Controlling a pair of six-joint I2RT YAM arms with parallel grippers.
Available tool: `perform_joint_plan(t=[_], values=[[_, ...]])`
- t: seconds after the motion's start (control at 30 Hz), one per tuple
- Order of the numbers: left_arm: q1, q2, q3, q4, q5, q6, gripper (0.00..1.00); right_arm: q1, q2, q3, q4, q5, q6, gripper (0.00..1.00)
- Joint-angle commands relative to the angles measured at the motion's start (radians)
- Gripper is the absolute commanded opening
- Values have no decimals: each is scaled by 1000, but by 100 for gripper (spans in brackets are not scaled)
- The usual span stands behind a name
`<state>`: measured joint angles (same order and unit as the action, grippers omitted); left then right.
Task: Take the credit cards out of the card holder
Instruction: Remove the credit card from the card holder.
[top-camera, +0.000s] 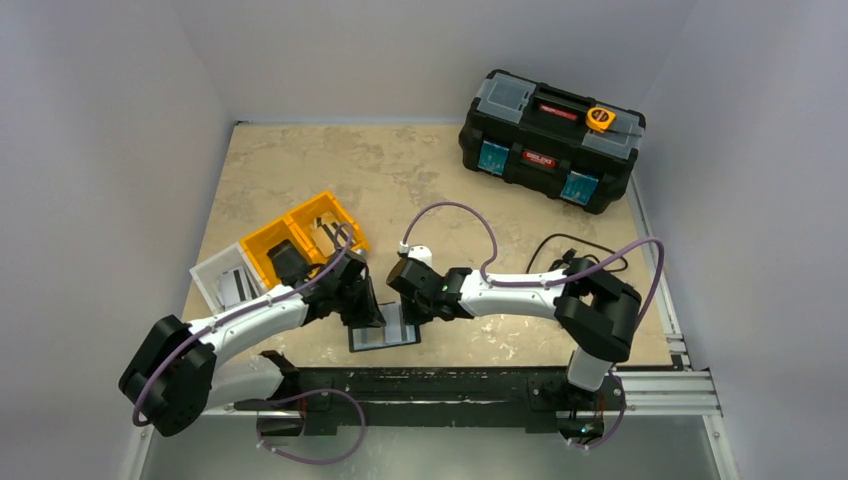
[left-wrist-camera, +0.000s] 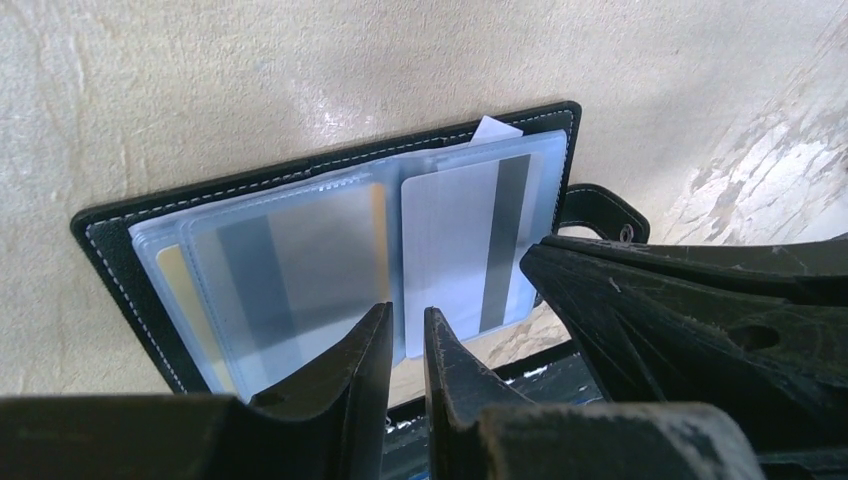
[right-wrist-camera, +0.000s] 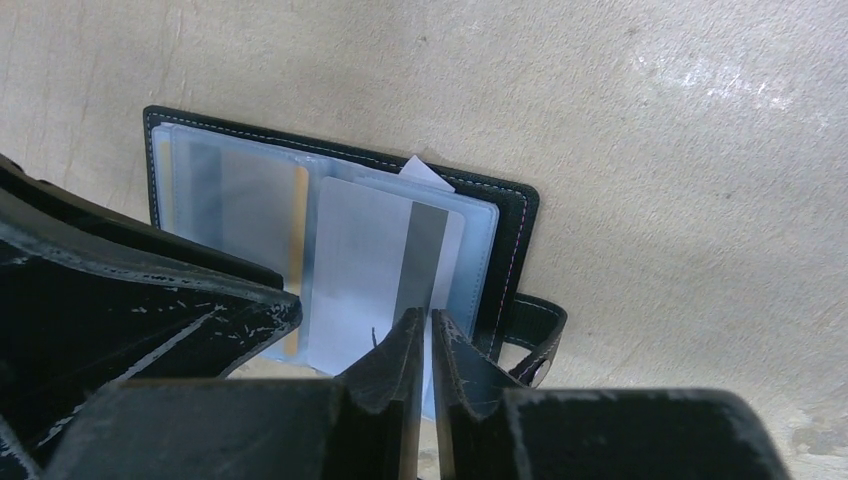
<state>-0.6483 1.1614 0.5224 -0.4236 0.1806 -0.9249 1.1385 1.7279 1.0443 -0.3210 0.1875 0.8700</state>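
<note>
- Holder (top-camera: 392, 333) laid open on bench (top-camera: 480, 200); cards (left-wrist-camera: 290, 260) sleeved.
- Left end effector (left-wrist-camera: 407, 325): narrow gap, nothing held.
- Right end effector (right-wrist-camera: 420, 335) nearly closed at striped card (right-wrist-camera: 370, 270); grip cannot be told.
- Next: it must be pinched, slid out.

Card holder (left-wrist-camera: 330, 172) far edge partly hidden behind left gripper (left-wrist-camera: 408, 335). Credit cards (left-wrist-camera: 455, 240) look blurred, markings unreadable.

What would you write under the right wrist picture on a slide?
Right hand nearly shut at the near edge of a grey-striped card in the open black card holder.
</note>
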Motion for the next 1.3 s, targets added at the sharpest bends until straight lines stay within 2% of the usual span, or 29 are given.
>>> perform_joint_plan(t=[0.0,0.27,0.87,0.93,1.13,1.27], values=[[6,23,-13,68,23,-4,17,4,10,17,6,20,-5,5],[8,49,-18,65,2,4,19,4,32,-6,-6,29,1,0],[8,81,-39,132,45,-14,20,20,73,-13,56,-45,2,0],[8,70,-38,131,52,-18,18,20,71,-23,58,-42,9,0],[17,41,-33,122,68,-24,2,14,70,-46,58,-39,23,0],[23,14,-26,94,71,-28,0,1,62,-73,65,-37,33,0]])
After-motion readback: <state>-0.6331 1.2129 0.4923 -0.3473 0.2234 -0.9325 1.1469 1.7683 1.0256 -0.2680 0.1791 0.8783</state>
